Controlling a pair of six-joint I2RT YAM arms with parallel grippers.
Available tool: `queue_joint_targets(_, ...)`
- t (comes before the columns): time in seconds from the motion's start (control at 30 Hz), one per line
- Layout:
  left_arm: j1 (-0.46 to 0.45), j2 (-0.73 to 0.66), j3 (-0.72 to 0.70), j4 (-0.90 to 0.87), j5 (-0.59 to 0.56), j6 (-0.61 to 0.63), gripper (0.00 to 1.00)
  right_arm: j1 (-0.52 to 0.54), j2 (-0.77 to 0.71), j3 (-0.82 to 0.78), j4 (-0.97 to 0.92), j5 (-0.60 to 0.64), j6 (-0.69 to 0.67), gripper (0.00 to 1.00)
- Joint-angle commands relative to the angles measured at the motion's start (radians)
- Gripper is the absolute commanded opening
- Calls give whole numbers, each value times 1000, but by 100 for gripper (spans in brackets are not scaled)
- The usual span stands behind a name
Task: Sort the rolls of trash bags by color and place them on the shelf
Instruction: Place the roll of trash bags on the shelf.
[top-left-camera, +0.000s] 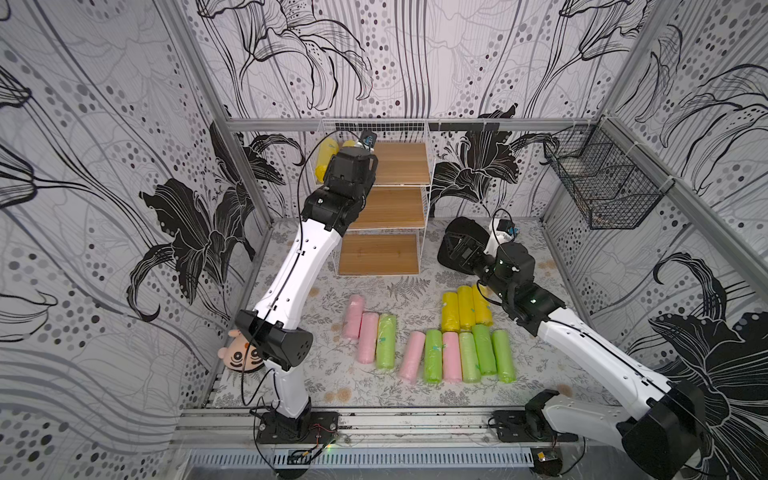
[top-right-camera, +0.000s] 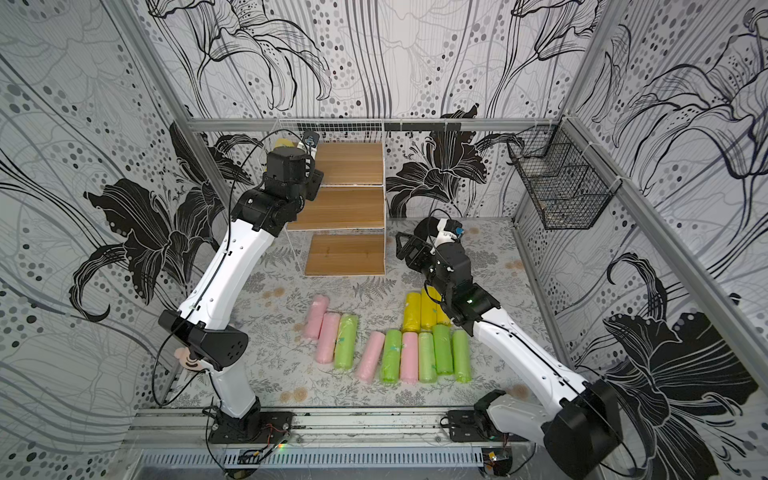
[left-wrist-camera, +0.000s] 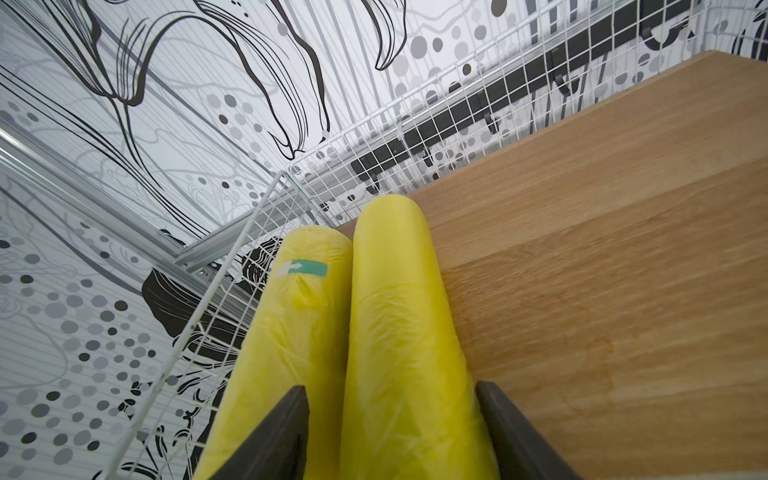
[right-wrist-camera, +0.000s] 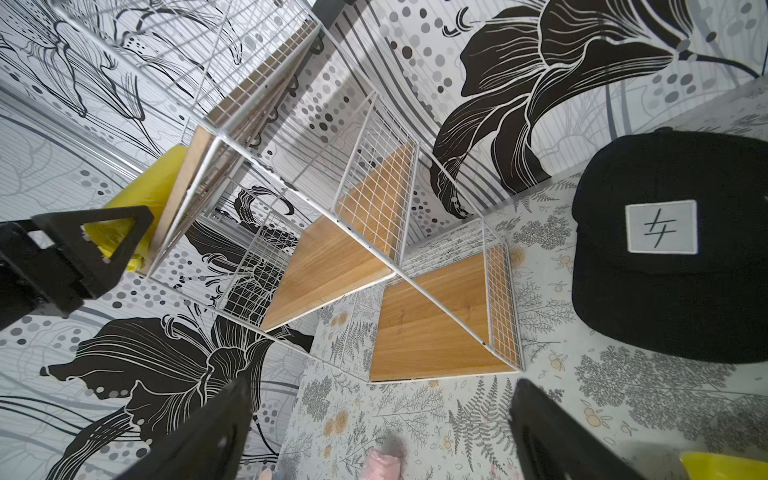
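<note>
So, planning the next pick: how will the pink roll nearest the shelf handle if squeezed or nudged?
The pink roll lies as a cylinder, so it probably rolls sideways. Its wrinkled, glossy film suggests it's soft, probably light, maybe slippery.

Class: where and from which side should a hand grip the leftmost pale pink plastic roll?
From above, across the far end of the pale pink plastic roll: it lies flat, and that end juts past the neighbouring pink roll, probably leaving both flanks free.

Two rolls (left-wrist-camera: 399, 316) side by side on the shelf's (top-left-camera: 429, 166) top board (left-wrist-camera: 602, 249)
</note>
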Motion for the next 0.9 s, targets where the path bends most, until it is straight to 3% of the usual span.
queue_joint_targets(0.0,-14,-51,-6,64,5,-14,67,-4,9,16,-13,-13,-2,100)
queue_joint_targets(0.2,-42,-100,-41,80,-6,-34,72,-5,11,44,-130,-1,-87,99)
queue_joint_targets(0.37,-61,-187,-122,53,81,-158,73,-4,35,96,-291,-5,-199,99)
queue_joint_targets(0.67,-66,-477,-544,145,377,-447,71,-4,136,132,-508,-25,-369,96)
queue_joint_targets(0.87,-67,-628,-809,202,518,-596,70,2,254,155,-556,-51,-403,82)
